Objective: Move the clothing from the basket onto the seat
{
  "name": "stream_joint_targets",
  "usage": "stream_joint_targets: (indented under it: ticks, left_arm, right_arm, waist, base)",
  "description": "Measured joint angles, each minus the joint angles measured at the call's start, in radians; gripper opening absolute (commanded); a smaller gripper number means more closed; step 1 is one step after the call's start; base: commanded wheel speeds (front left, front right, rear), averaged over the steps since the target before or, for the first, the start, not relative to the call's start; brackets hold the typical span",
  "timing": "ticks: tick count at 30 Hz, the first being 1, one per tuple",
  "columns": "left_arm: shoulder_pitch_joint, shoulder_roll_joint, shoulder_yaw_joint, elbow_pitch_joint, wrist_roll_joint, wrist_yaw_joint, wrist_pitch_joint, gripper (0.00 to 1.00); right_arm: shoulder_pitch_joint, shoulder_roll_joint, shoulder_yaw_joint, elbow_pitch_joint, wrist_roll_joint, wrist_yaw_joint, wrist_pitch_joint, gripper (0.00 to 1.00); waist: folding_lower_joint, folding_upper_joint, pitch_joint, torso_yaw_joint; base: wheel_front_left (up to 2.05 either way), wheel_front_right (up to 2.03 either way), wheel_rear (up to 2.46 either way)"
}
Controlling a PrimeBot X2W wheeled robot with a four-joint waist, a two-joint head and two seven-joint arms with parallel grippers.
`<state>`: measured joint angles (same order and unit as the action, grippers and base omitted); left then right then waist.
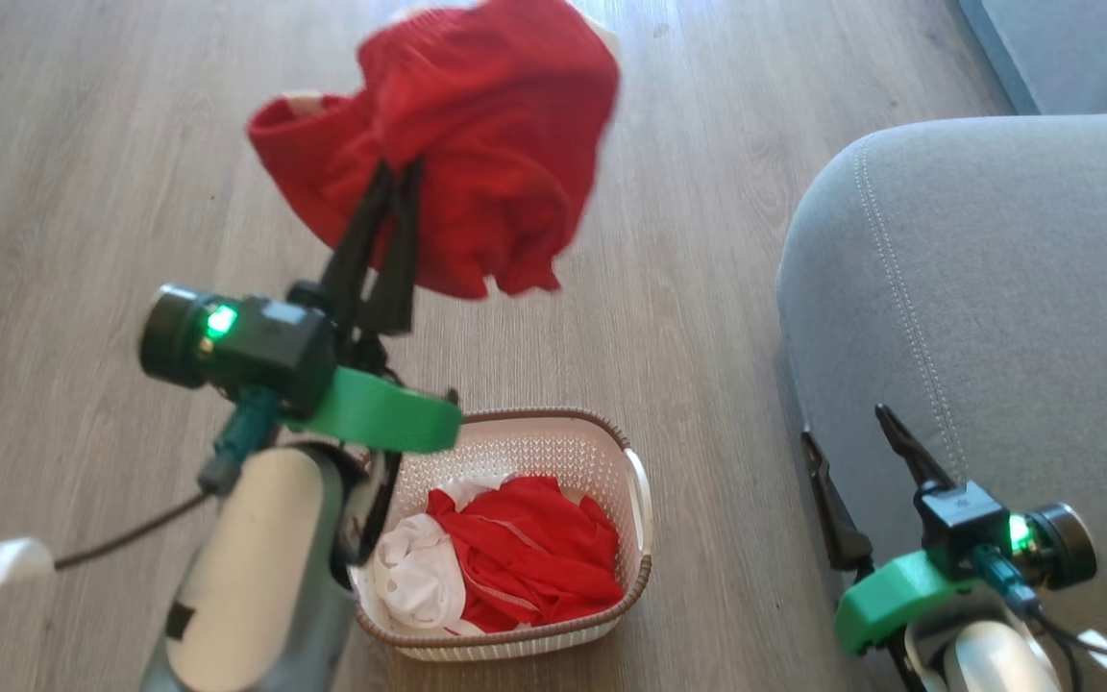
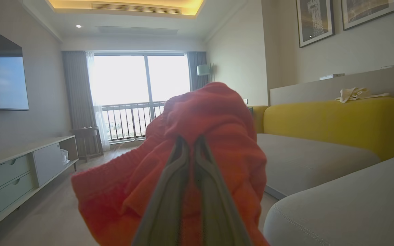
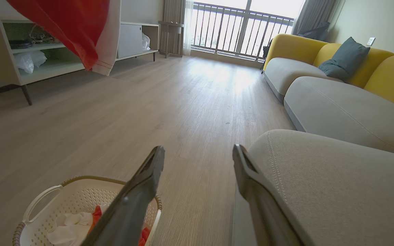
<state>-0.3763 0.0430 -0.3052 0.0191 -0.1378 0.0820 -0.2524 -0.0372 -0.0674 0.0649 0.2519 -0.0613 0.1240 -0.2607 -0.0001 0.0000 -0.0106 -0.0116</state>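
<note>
My left gripper [image 1: 398, 171] is shut on a bright red garment [image 1: 477, 135] and holds it high above the floor, well over the basket [image 1: 553, 437]. Along my left fingers [image 2: 169, 191] the same red garment [image 2: 210, 119] bunches around the tips. More red and white clothing [image 1: 515, 557] lies inside the cream basket [image 3: 70, 198]. The grey seat [image 1: 996, 308] spreads to the right. Low beside the seat's front corner my right gripper [image 1: 847, 428] stands open with nothing in it; between its fingers [image 3: 142, 191] I see bare floor.
Wooden floor [image 1: 83, 173] runs around the basket. A second grey cushion [image 3: 347, 106] with yellow backrests [image 3: 388, 75] lies farther along the sofa. A low cabinet [image 3: 19, 65] stands on the left wall, and a balcony window [image 2: 142, 92] is at the far end.
</note>
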Motion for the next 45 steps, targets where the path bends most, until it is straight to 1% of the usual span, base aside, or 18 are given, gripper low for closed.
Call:
stream_joint_targets:
  ticks: [4,8,11,16,21,26,32,34,37,42,43,45]
  left_arm:
    - [0.026,0.0,-0.046,-0.039,0.0,-0.021,0.0,0.0]
    - [0.052,0.0,-0.091,-0.042,0.013,-0.045,-0.004,0.0]
    - [0.084,0.001,-0.121,-0.049,0.021,-0.045,-0.004,0.0]
    - [0.135,0.001,-0.155,-0.084,0.002,-0.044,-0.004,0.0]
    - [0.139,0.003,-0.178,-0.109,-0.015,-0.035,-0.004,0.0]
    - [0.139,0.003,-0.181,-0.11,-0.021,-0.026,-0.004,0.0]
    - [0.139,0.003,-0.178,-0.109,-0.021,-0.026,-0.004,0.0]
    - [0.139,0.003,-0.176,-0.109,-0.023,-0.026,-0.004,0.0]
    - [0.139,0.003,-0.17,-0.109,-0.027,-0.026,-0.004,0.0]
    - [0.139,0.003,-0.152,-0.109,-0.027,-0.026,-0.004,0.0]
    - [0.139,0.003,-0.152,-0.109,-0.027,-0.026,-0.004,0.0]
    - [0.139,0.003,-0.15,-0.108,-0.027,-0.026,-0.004,0.0]
  right_arm:
    - [0.029,-0.001,0.007,-0.01,0.001,0.0,0.0,1.0]
    - [0.028,-0.003,0.007,-0.03,0.009,0.0,0.001,1.0]
    - [0.028,-0.005,0.008,-0.041,0.01,0.0,0.001,1.0]
    - [0.029,-0.005,0.007,-0.055,0.018,0.0,0.001,1.0]
    - [0.029,-0.008,0.008,-0.056,0.019,0.0,0.001,1.0]
    - [0.029,-0.02,0.011,-0.06,0.019,0.0,0.001,1.0]
    - [0.028,-0.023,0.015,-0.062,0.019,0.0,0.001,1.0]
    - [0.028,-0.032,0.046,-0.092,0.031,0.0,0.001,1.0]
    - [0.027,-0.042,0.115,-0.16,0.083,0.0,0.001,1.0]
    - [0.026,-0.113,0.209,-0.262,0.128,0.0,0.001,1.0]
    - [0.026,-0.113,0.209,-0.262,0.128,0.0,0.001,1.0]
    - [0.024,-0.138,0.26,-0.308,0.16,0.0,0.001,1.0]
  waist:
    - [0.0,0.0,-0.001,0.004]
    - [0.0,0.0,0.007,0.005]
    - [0.0,0.0,0.014,0.002]
    - [0.0,0.0,0.022,-0.001]
    - [0.0,0.0,0.027,0.005]
    - [0.0,0.0,0.029,0.008]
    - [0.0,0.0,0.03,0.01]
    - [0.0,0.0,0.03,0.011]
    - [0.0001,0.0,0.031,0.009]
    - [0.0001,0.0,0.034,0.007]
    - [0.0001,0.0,0.034,0.007]
    - [0.0001,0.0,0.036,0.007]
  base:
    - [0.0,0.0,0.0]
    - [0.0,0.0,0.0]
    - [0.0,0.0,0.0]
    - [0.0,0.0,0.0]
    - [0.0,0.0,0.0]
    - [0.0,0.0,0.0]
    - [0.0,0.0,0.0]
    - [0.0,0.0,0.0]
    - [0.0,0.0,0.0]
    - [0.0,0.0,0.0]
    - [0.0,0.0,0.0]
    - [0.0,0.0,0.0]
